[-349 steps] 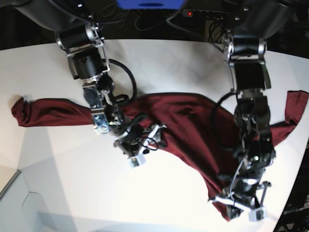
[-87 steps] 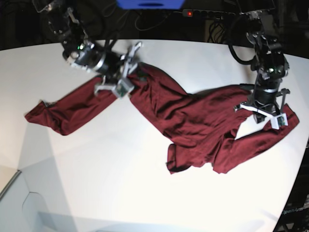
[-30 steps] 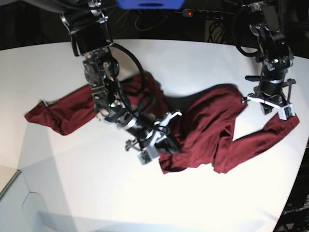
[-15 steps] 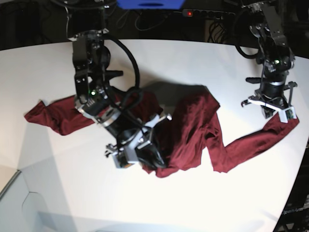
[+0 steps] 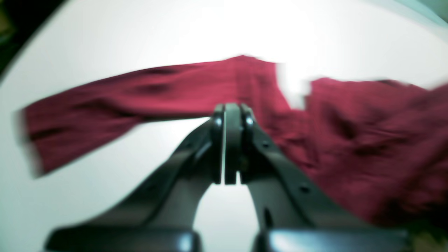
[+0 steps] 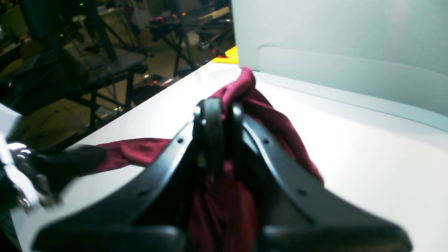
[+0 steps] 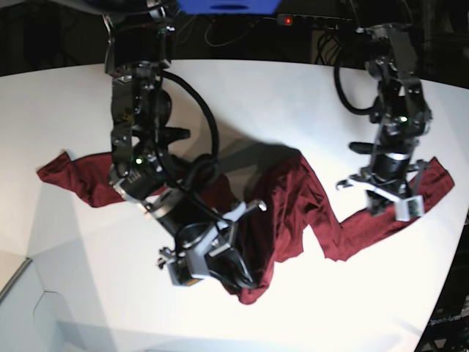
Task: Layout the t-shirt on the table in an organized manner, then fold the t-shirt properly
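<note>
Right gripper (image 6: pixel 217 140) pinches t-shirt (image 7: pixel 293 213) — limp, light knit | left gripper (image 5: pixel 229 147) pressed together, empty | grasp hems, shoulders.

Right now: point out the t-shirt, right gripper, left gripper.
t-shirt (image 7: pixel 293 202): base view, bunched body of the cloth.
right gripper (image 6: pixel 218 136): right wrist view, between the fingertips shut on cloth.
left gripper (image 5: pixel 231 120): left wrist view, between the shut fingertips, empty.

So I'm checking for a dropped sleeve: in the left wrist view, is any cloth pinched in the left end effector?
No, the left end effector is shut with nothing in it, and the t-shirt lies beyond it.
</note>
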Robot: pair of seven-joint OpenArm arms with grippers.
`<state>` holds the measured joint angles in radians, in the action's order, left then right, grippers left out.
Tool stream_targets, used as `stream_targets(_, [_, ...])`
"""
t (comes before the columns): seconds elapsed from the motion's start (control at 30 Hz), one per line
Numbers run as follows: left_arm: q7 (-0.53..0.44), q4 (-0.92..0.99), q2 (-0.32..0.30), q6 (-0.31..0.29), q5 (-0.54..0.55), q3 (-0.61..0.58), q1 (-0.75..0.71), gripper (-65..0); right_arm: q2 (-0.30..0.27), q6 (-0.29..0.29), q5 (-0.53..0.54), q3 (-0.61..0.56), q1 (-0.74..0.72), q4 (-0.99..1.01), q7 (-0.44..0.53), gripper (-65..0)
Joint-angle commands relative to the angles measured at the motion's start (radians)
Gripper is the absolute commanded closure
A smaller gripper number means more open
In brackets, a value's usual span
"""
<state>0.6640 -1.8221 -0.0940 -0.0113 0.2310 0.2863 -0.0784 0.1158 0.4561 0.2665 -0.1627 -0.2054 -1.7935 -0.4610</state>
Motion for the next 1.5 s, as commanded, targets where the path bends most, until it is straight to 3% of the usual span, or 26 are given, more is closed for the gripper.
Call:
stream_targets(0.0, [0.007, -0.020, 0.006, 0.003, -0.002, -0.011, 0.016, -4.9, 0.009, 0.007, 0.015, 0.001, -0.042, -0.019, 0.040, 0.0])
stream_targets(0.2, [0.073, -0.020, 0.041, 0.001, -0.003, -0.015, 0.010, -19.9, 0.003, 0.007, 0.014, -0.038, -0.170, -0.015, 0.032, 0.0])
stream_targets(0.53, [0.073, -0.115, 0.009, 0.000, -0.003, 0.170, -0.083, -20.5, 0.011, -0.001, 0.010, -0.080, -0.424, 0.008, 0.040, 0.0])
stream_targets(0.6, [0.075, -0.118, 0.007, 0.000, -0.003, 0.205, -0.090, -20.5, 0.009, -0.053, 0.010, -0.048, -0.477, 0.011, 0.041, 0.0])
stream_targets(0.73, [0.075, -0.120, -0.014, 0.000, -0.003, 0.239, -0.094, -20.5, 0.023, -0.240, 0.014, 0.076, -0.532, 0.025, 0.057, 0.0])
stream_targets(0.8, [0.075, -0.121, -0.022, 0.000, -0.002, 0.244, -0.106, -20.5, 0.029, -0.308, 0.014, 0.134, -0.507, 0.025, 0.075, 0.0])
stream_targets(0.93, [0.075, -0.121, -0.023, 0.000, -0.002, 0.245, -0.102, -20.5, 0.017, -0.374, 0.012, 0.256, -0.391, 0.085, 0.143, 0.0])
stream_targets(1.13, [0.075, -0.109, 0.000, 0.000, -0.002, 0.221, -0.096, -20.5, -0.028, -0.383, 0.014, 0.391, -0.147, 0.186, 0.273, 0.0])
stream_targets(1.37, [0.075, -0.110, 0.012, 0.000, -0.002, 0.143, -0.077, -20.5, -0.069, -0.383, 0.015, 0.564, -0.059, 0.421, 0.367, 0.0])
stream_targets(1.47, [0.075, -0.110, 0.012, 0.000, -0.002, 0.109, -0.073, -20.7, -0.103, -0.383, 0.015, 0.602, -0.070, 0.490, 0.374, -4.8])
